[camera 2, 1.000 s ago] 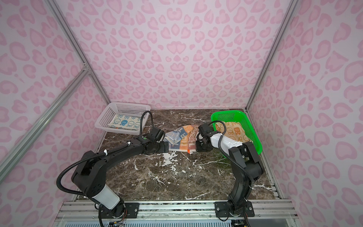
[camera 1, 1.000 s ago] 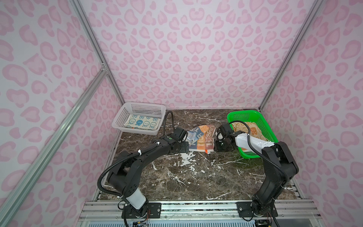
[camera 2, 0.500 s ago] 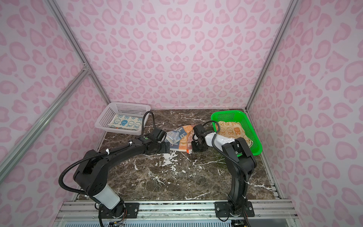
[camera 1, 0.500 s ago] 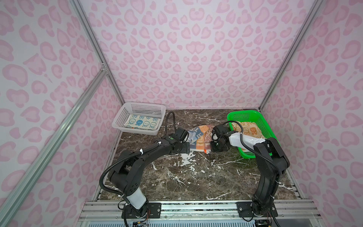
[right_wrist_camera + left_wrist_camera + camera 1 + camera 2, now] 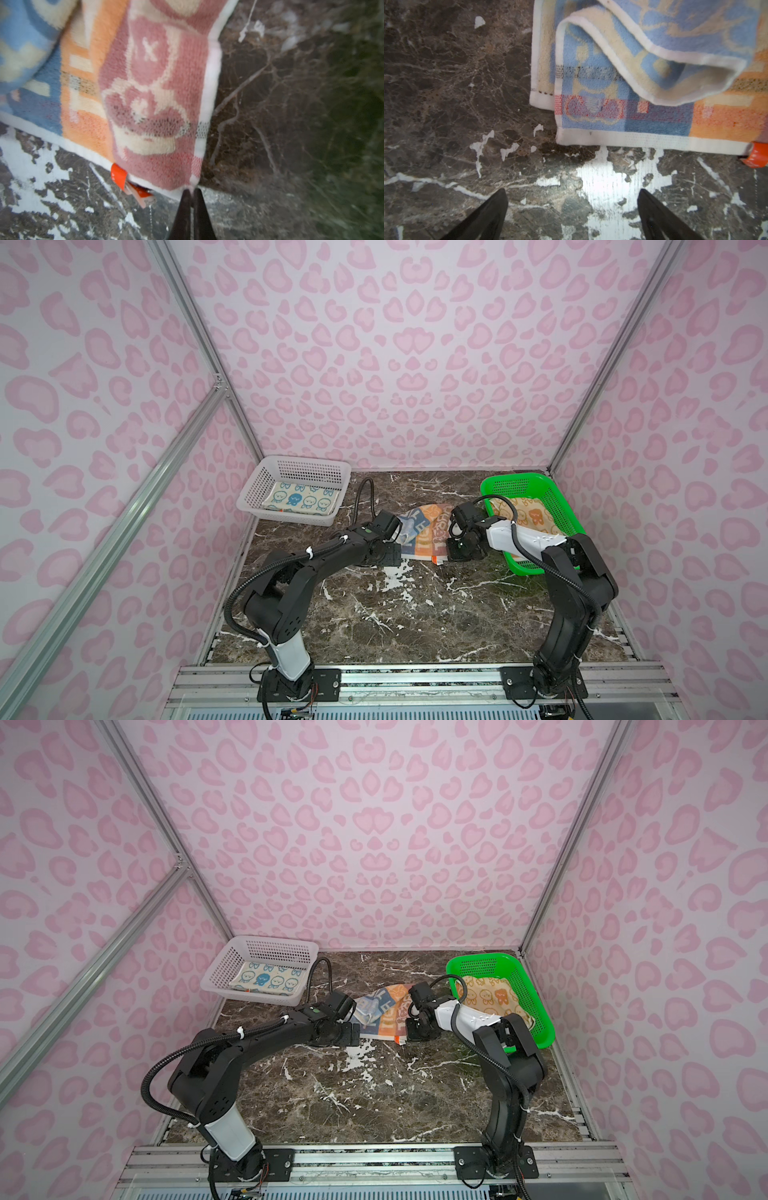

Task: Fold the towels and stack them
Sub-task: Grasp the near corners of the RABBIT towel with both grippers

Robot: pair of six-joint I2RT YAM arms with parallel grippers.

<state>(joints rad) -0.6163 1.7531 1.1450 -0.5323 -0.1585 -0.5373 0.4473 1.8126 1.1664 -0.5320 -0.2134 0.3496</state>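
Right end effector (image 5: 192, 193) over marble tabletop (image 5: 415, 614)

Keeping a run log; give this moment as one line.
mixed towel: rumpled on table; left gripper: open, empty; right gripper: shut on mixed towel corner; blue towel: white basket; orange towel: green basket
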